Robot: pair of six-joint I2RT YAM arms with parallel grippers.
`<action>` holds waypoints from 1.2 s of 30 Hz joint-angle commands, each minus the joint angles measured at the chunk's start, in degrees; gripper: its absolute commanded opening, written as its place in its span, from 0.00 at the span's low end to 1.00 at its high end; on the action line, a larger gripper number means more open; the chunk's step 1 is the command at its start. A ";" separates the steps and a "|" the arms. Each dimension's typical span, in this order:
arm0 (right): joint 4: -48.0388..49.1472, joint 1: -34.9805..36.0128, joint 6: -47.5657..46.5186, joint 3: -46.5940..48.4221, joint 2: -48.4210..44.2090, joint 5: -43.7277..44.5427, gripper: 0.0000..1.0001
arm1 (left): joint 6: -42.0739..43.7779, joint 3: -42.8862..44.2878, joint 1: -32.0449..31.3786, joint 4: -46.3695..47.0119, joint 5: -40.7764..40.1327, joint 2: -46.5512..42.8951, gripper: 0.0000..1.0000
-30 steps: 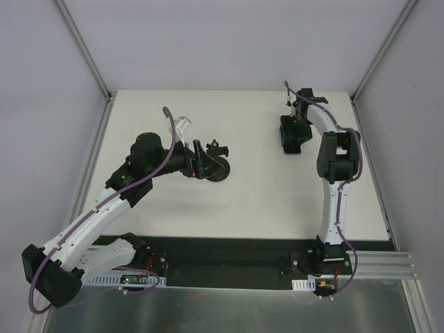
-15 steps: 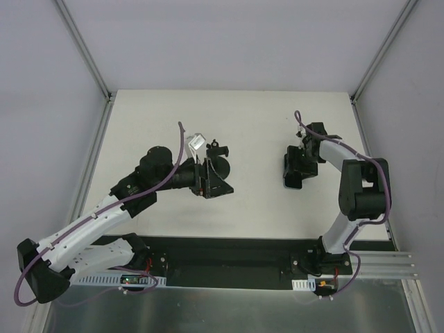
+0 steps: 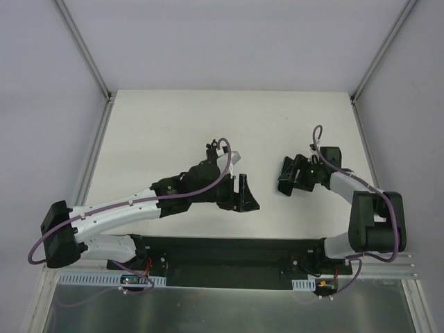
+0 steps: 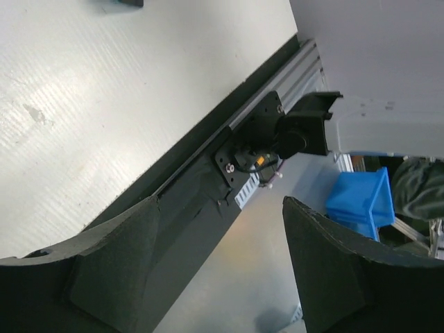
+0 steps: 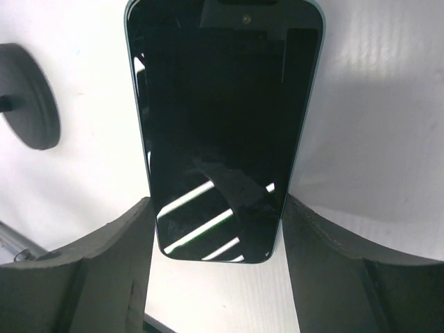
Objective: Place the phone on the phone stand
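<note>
The phone (image 5: 222,118), black with a glossy face, sits lengthwise between my right gripper's (image 5: 215,201) fingers, which press on its two long edges. From the top, the phone (image 3: 286,175) and right gripper (image 3: 295,175) are right of centre, tilted. Only the phone stand's small clamp head (image 3: 216,148) shows from the top, just behind my left forearm, which covers its base. The round disc base (image 5: 28,97) shows at the left of the right wrist view. My left gripper (image 3: 244,197) is open and empty near the table's front, pointing past the edge (image 4: 222,208).
A black rail (image 3: 229,250) runs along the table's front edge (image 4: 173,173), with the right arm's base mount (image 4: 277,135) on it. Beyond the edge stands a blue bin (image 4: 361,201). Grey walls close the back and both sides.
My right arm has carried the phone from the far right toward the front and a little left. The left arm has swung right past the stand toward the front centre, its jaws narrowing somewhat.
</note>
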 commanded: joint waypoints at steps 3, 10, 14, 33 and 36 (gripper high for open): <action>16.73 -0.43 6.13 -9.15 -10.71 -10.10 0.01 | 1.46 4.26 -1.74 0.21 -17.07 4.16 0.79; 17.26 -0.51 4.46 -16.10 -27.83 -11.50 0.01 | 10.33 17.43 1.94 -4.61 -16.17 15.66 0.86; 13.51 -0.08 3.32 -15.50 -36.29 -13.18 0.01 | 12.88 26.38 4.67 -5.06 -10.19 23.49 0.79; 2.15 9.32 0.42 -10.04 -51.16 -11.16 0.01 | 18.51 38.71 5.29 -3.30 3.36 35.72 0.31; -0.31 11.35 -0.98 -9.07 -52.30 -10.54 0.02 | 20.18 38.28 5.29 -3.39 6.00 34.50 0.12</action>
